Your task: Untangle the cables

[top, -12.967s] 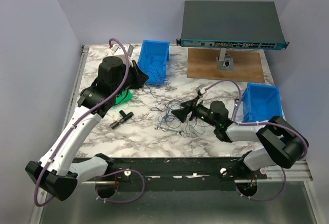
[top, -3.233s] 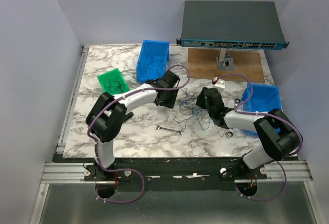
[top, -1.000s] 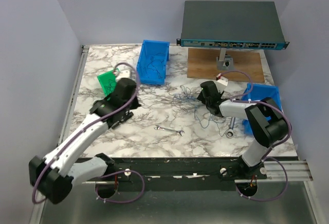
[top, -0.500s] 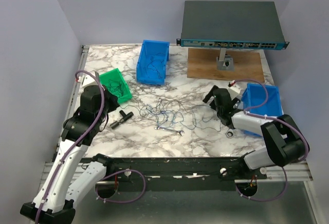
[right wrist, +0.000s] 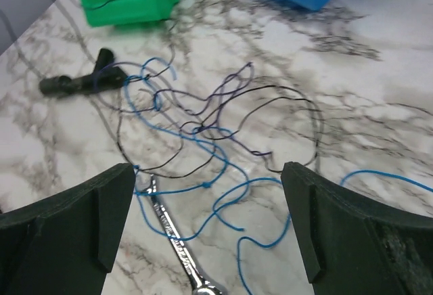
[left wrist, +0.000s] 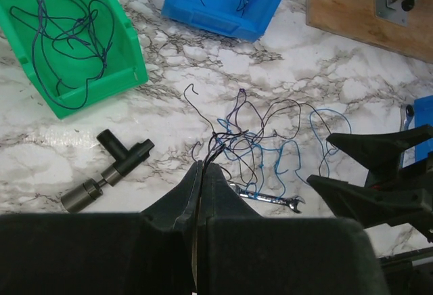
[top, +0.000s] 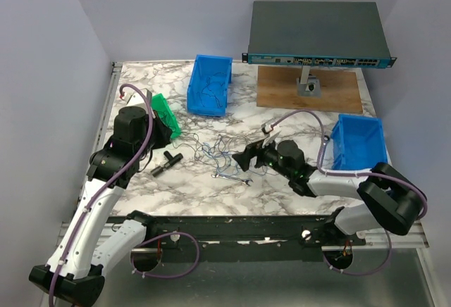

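Observation:
The cables (top: 224, 153) are a loose tangle of thin blue and black wires on the marble table (top: 282, 187). In the left wrist view the cables (left wrist: 264, 139) spread out ahead, and a black strand runs into my left gripper (left wrist: 203, 165), which is shut on it. From above, the left gripper (top: 168, 136) sits at the tangle's left edge. My right gripper (top: 246, 159) is at the tangle's right edge, wide open. In the right wrist view the cables (right wrist: 203, 132) lie between and beyond the spread fingers of the right gripper (right wrist: 210, 227), untouched.
A silver wrench (top: 232, 175) lies under the blue strands. A black T-shaped part (top: 165, 160) lies to the left. A green bin (top: 165, 110) and a blue bin (top: 210, 85) hold more wires. Another blue bin (top: 359, 141) stands at the right, and a network switch (top: 317, 32) at the back.
My right gripper has swung left to the tangle's edge and opened wider. The left arm has shifted toward the green bin. The wires now lie spread farther to the left.

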You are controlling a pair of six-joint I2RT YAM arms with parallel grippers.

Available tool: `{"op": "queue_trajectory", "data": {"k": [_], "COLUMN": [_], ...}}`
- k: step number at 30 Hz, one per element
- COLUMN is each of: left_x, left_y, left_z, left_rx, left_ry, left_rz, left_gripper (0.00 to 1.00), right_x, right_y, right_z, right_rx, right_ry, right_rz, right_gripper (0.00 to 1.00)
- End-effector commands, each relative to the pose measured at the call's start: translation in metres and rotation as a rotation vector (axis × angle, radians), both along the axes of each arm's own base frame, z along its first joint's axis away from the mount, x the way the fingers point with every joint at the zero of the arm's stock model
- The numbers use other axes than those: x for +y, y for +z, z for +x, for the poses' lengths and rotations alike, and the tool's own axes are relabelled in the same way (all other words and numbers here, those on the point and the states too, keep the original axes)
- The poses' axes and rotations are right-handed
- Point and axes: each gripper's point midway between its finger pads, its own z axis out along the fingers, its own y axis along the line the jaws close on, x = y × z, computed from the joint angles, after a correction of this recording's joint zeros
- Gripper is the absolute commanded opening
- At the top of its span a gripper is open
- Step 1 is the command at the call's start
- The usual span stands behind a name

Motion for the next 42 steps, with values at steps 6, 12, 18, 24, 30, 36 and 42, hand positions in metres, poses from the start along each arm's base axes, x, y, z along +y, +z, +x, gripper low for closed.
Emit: {"op": "queue_trajectory", "data": {"k": [6,12,18,24,30,36,42], "left_x": [-0.02,-0.024,-0.024,-0.02,0.008,0.045,0.051], "left_y": [0.015,0.015,0.024,0.055,0.105,0.129,0.143], "left_z": [-0.007,-0.008,-0.014,-0.02,-0.028,-0.03,-0.028], "left_rx": [-0.025,-0.018,-0.024,-0.07,-0.175,-0.223,-0.257], "left_ry": [-0.13,-0.154,-0.169,-0.175,-0.054,0.125,0.181], "left_rz": [-0.042,-0.053,-0.048,-0.041,0.001,0.062,0.026], "left_gripper": [0.0,0.0,0.0,0.0,0.0,0.0,0.0], "right_x": [0.074,0.106,0.125,0.111,0.034,-0.07,-0.139], "right_y": [0.001,-0.008,-0.034,-0.091,-0.116,-0.123,-0.107], "right_z": [-0.038,-0.026,0.015,0.036,0.037,0.029,0.024], "right_rx": [-0.079,-0.057,0.034,0.129,0.2,0.365,0.397], "right_ry": [0.324,0.23,0.009,-0.197,-0.493,-0.671,-0.84], "right_rz": [-0.04,-0.074,-0.11,-0.19,-0.287,-0.174,-0.122], "right_gripper": [0.96,0.93,0.94,0.9,0.71,0.66,0.63]}}
